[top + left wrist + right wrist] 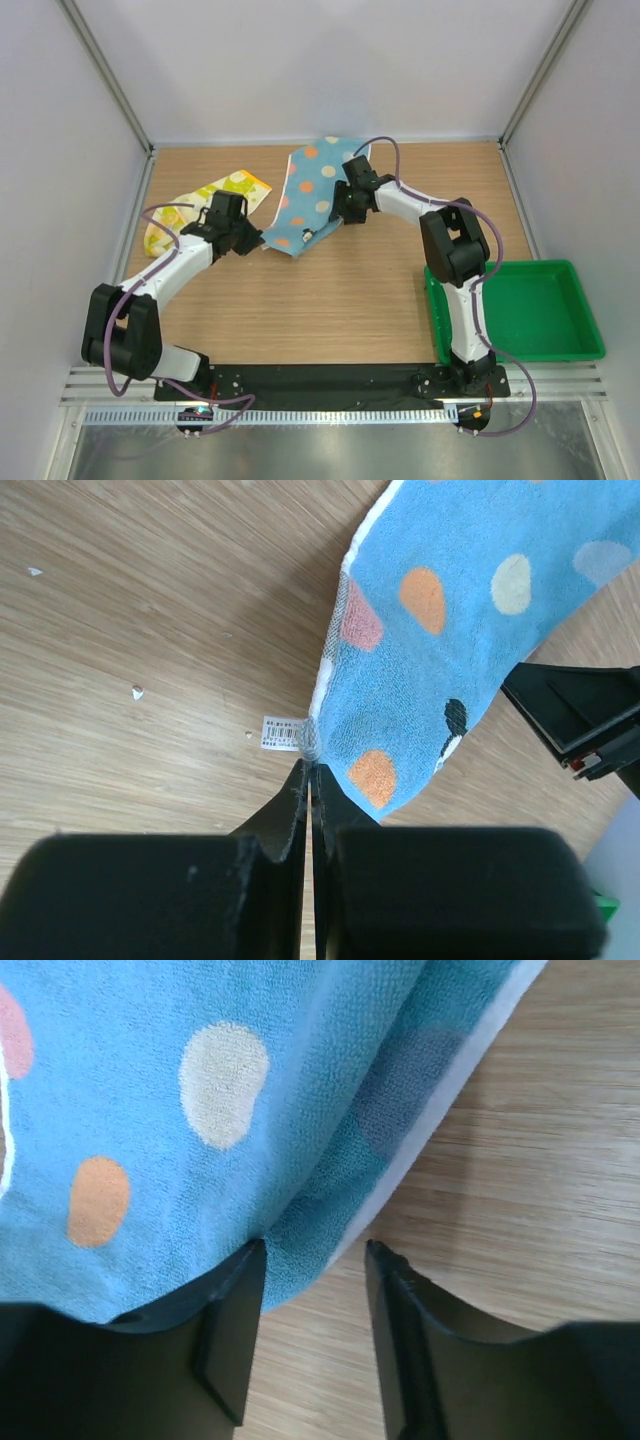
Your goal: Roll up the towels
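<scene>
left fingers [285, 815]: clenched on a corner of the blue towel [310, 190]
right fingers [235, 1305]: apart, straddling the blue towel's edge
yellow towel [228, 192]: on the tabletop [350, 300], far left

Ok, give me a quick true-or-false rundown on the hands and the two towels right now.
1. The left hand is shut on a corner of the blue towel. True.
2. The yellow towel lies in the green tray. False: it lies on the table, far left; the green tray holds no towel.
3. The right hand has its fingers apart, astride the blue towel's edge. True.
4. The blue towel is rolled up. False: it lies spread open.
</scene>
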Action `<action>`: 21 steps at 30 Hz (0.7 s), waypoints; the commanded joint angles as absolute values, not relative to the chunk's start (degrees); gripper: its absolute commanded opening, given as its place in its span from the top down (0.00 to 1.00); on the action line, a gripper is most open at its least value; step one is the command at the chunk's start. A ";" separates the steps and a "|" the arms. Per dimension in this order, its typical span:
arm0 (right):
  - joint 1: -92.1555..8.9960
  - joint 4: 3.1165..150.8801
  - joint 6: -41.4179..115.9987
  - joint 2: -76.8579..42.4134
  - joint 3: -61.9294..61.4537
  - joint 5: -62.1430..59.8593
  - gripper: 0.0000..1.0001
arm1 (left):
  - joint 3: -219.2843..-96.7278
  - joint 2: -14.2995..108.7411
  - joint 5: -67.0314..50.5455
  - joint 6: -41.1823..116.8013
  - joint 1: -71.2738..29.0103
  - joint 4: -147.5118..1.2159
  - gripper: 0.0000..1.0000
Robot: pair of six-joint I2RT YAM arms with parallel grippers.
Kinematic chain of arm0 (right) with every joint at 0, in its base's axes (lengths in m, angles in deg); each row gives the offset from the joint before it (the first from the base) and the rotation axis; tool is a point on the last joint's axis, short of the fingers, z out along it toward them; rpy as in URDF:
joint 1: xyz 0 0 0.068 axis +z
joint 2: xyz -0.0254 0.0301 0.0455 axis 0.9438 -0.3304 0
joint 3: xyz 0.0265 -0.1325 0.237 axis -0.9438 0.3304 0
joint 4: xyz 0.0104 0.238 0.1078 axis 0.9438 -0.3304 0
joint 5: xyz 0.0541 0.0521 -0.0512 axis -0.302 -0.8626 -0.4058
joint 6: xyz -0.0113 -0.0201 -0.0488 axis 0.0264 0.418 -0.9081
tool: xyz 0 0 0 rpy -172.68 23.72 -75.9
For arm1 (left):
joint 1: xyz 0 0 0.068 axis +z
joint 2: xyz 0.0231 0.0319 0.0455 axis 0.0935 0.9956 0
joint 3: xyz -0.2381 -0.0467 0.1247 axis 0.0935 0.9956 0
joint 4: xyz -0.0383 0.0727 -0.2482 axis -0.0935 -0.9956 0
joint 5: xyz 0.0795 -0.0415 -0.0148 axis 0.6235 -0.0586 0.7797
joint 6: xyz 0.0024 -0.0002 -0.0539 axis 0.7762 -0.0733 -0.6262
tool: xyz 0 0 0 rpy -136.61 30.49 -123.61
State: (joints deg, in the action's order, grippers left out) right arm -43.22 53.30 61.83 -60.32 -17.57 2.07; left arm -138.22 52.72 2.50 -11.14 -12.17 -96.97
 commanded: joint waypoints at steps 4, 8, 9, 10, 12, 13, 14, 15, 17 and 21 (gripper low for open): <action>-42.06 52.63 62.12 -62.97 -18.91 -0.18 0.72 | -140.24 49.95 3.18 -8.88 -11.07 -98.63 1.00; -41.79 53.51 61.42 -61.31 -15.58 -0.44 0.99 | -140.06 48.63 3.18 -7.83 -10.02 -99.33 1.00; -41.53 53.69 61.33 -60.69 -13.22 -0.53 0.99 | -140.15 48.37 3.10 -6.96 -9.84 -99.94 1.00; -41.35 54.82 61.41 -59.73 -11.63 -0.88 0.99 | -140.41 48.19 3.27 -6.34 -9.66 -100.47 1.00; -40.65 55.79 61.94 -56.57 -6.03 -1.50 0.99 | -140.85 47.23 3.79 -4.59 -8.96 -102.13 1.00; -39.52 56.75 62.20 -55.42 -3.99 -1.59 0.99 | -140.94 46.88 4.58 -3.97 -8.70 -102.76 1.00; -38.90 57.20 63.25 -54.10 -1.79 -1.76 0.99 | -140.94 46.53 5.11 -3.35 -8.35 -103.54 1.00; -38.02 57.73 63.69 -50.87 2.67 -1.68 0.99 | -140.94 45.65 5.55 -2.82 -7.73 -103.99 1.00; -35.13 58.96 66.58 -47.43 7.00 -0.89 0.99 | -140.51 44.68 6.26 -1.50 -7.38 -105.48 1.00; -28.80 60.02 70.72 -41.27 15.52 -0.45 0.99 | -138.93 42.57 6.26 0.43 -7.20 -107.50 1.00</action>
